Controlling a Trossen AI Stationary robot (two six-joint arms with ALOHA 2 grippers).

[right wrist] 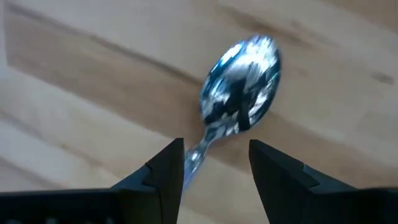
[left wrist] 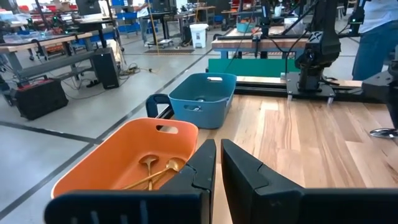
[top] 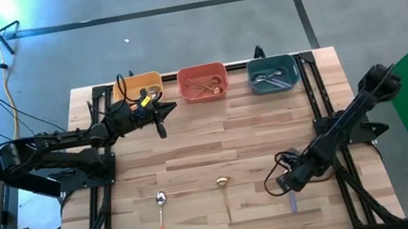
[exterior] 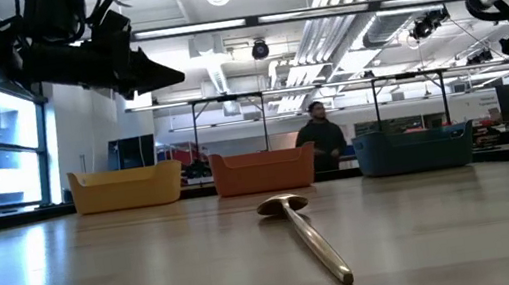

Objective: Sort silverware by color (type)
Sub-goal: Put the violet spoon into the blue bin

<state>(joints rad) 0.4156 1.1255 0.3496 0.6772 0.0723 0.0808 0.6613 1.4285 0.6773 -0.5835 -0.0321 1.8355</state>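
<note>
My right gripper hangs low over a silver-bowled spoon with a purple handle near the table's near right. In the right wrist view it is open; the fingers stand on either side of the spoon's neck behind the bowl, which lies flat on the wood. My left gripper is shut and empty, raised in front of the yellow bin. A red-handled spoon and a gold spoon lie flat near the near edge.
Three bins stand in a row at the far edge: yellow, red-orange holding gold spoons, and teal holding silver ones. Bare wood lies between the bins and the spoons. A person stands beyond the table.
</note>
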